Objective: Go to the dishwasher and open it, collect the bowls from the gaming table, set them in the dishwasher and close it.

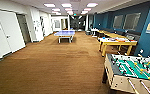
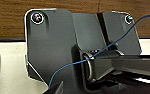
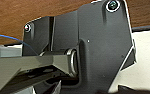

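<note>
Much open brown carpet (image 1: 53,67) ahead, tables along the right wall.

Nearest right stands the green-field foosball table (image 1: 132,72), then a yellow wooden table (image 1: 117,43), a blue ping-pong table (image 1: 64,33) farther off. White doors (image 1: 9,30) line the left. No writing legible. Whether either gripper is open or closed cannot be told.

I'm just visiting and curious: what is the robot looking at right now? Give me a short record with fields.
place: long indoor room with brown carpet and blue walls on the right
nearest thing: foosball table with a green field, lower right
beyond it: yellow wooden table with some small items on top, too blurred to name
farther off: blue table-tennis table mid-room
left side: white door
ceiling: rows of lit panels
robot's arms: wrist cameras show dark robot parts over the carpet; fingers cannot be made out
</note>
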`<state>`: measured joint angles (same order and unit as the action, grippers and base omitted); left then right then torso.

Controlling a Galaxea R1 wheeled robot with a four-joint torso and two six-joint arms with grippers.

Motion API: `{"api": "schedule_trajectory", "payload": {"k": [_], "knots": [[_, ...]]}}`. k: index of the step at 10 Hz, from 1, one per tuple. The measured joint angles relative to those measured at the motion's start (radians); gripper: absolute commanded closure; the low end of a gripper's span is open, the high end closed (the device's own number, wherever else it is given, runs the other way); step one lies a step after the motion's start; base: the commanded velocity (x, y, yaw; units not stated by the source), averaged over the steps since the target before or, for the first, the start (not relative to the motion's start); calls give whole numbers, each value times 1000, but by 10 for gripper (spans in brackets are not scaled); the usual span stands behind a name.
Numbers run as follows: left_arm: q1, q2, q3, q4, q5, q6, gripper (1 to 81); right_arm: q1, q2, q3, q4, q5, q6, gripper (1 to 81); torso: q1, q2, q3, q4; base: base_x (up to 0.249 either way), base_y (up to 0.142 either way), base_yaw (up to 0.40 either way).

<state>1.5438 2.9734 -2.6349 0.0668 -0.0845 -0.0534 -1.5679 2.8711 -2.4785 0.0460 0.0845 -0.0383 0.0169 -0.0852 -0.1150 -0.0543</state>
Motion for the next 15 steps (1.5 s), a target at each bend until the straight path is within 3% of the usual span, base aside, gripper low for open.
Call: {"api": "schedule_trajectory", "payload": {"k": [15], "knots": [[6,1,0,0,3,0,10,-10,11,-5,-1,-4,0,10,-1,0,0,0,184,0,0]]}}
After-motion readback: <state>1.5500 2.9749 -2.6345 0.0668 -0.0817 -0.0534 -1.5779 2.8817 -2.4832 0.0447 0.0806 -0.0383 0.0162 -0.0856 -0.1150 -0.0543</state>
